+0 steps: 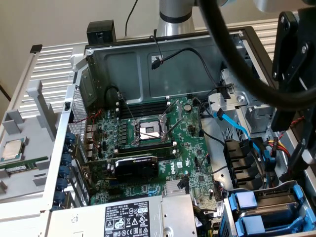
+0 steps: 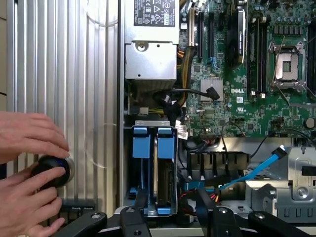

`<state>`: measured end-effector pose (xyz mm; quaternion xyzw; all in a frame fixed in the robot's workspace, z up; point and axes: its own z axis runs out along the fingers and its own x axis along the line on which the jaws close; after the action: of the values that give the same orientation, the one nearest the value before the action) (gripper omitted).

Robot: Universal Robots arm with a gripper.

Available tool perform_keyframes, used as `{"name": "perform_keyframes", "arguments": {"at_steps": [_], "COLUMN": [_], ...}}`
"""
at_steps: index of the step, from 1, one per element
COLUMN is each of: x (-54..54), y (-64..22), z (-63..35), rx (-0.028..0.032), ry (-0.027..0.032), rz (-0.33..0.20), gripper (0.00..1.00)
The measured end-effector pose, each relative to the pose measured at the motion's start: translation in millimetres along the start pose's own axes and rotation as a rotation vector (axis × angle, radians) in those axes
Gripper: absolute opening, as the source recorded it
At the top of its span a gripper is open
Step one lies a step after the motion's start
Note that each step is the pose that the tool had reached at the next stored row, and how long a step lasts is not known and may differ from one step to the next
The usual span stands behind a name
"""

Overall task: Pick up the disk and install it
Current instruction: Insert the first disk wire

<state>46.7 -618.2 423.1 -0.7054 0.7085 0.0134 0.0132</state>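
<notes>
In the lower right of the exterior view, two blue-framed carriers (image 1: 246,202) sit in the drive cage (image 1: 296,190). The disk (image 2: 166,146) looks like one of them, seemingly seated already. The gripper (image 2: 173,219) hangs over them, fingers spread, holding nothing.

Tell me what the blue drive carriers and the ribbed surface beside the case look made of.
The blue drive carriers look like moulded plastic: matte, uniform blue, softly rounded edges. The ribbed surface is probably aluminium: silver, straight parallel grooves, a dull sheen.
</notes>
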Motion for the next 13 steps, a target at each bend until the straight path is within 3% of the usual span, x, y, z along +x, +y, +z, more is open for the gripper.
{"name": "perform_keyframes", "arguments": {"at_steps": [5, 13], "x": [-5.8, -12.9], "y": [-6.0, -24.3], "z": [0.3, 1.0], "rx": [0.0007, 0.0004], "ry": [0.0000, 0.0005], "rz": [0.005, 0.005], "gripper": [0.51, 0.51]}}
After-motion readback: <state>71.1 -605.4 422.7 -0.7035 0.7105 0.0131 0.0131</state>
